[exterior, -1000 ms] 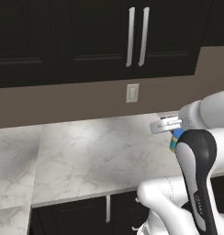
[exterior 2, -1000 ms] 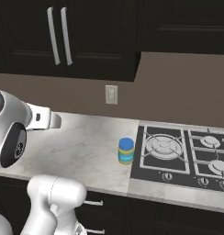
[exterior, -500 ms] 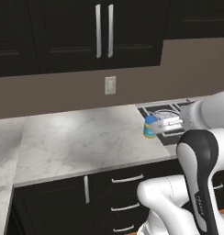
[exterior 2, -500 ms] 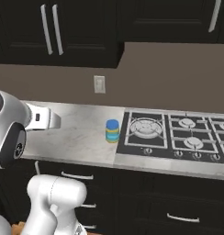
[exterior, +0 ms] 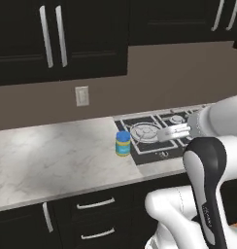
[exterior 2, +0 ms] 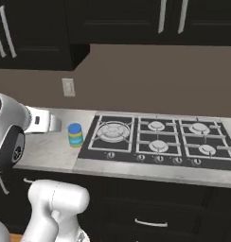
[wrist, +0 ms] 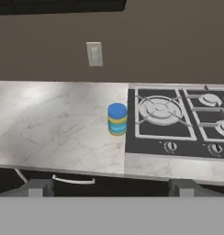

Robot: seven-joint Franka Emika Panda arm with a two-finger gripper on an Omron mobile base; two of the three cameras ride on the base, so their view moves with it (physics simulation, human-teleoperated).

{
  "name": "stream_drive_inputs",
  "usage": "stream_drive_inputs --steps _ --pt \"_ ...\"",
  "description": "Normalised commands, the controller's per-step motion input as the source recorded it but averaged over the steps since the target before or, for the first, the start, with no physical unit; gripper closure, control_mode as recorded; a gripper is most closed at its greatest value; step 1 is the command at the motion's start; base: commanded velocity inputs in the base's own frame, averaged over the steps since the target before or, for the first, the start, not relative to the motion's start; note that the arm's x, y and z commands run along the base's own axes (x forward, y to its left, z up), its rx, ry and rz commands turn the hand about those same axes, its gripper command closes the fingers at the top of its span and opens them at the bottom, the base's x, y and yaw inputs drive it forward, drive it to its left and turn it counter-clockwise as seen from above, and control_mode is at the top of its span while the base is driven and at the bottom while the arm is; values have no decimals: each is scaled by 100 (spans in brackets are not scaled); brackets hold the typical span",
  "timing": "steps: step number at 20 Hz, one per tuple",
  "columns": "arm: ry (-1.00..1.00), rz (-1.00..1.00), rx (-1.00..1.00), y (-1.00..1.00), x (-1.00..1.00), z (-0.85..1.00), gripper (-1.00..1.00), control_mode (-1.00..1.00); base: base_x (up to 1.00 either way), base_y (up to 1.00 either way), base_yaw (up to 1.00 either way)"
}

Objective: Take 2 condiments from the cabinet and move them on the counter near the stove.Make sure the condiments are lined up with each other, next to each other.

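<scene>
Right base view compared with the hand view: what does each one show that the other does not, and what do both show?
Right base view alone: the white arm and the cabinet handles above the stove. Hand view alone: the wide gap between the pincer's finger tips at its bottom edge. Both: the pincer, the jar upright on the counter, close beside the stove, and the wall outlet.

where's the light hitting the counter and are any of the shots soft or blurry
Left base view: a pale sheen falls across the counter left of the jar. Right base view: the counter looks flatter and greyer, the cabinets nearly black. Hand view: a bright patch lies on the marble at left, the jar casts little shadow, and the stove edges look slightly soft.
</scene>
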Motion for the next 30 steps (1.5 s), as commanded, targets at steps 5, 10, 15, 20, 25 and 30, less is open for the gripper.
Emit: stream_drive_inputs --steps 5,10,15,20,25,30 --pt "0 0 0 0 0 0 -100 100 0 -100 -10" --pt "0 0 0 0 0 0 -100 100 0 -100 -6" --pt "0 0 0 0 0 0 -100 100 -15 -93 -3" --pt "0 0 0 0 0 0 -100 100 -33 -80 -1" --pt "0 0 0 0 0 0 -100 100 -19 -70 0" --pt "0 0 0 0 0 0 -100 100 3 -40 0"
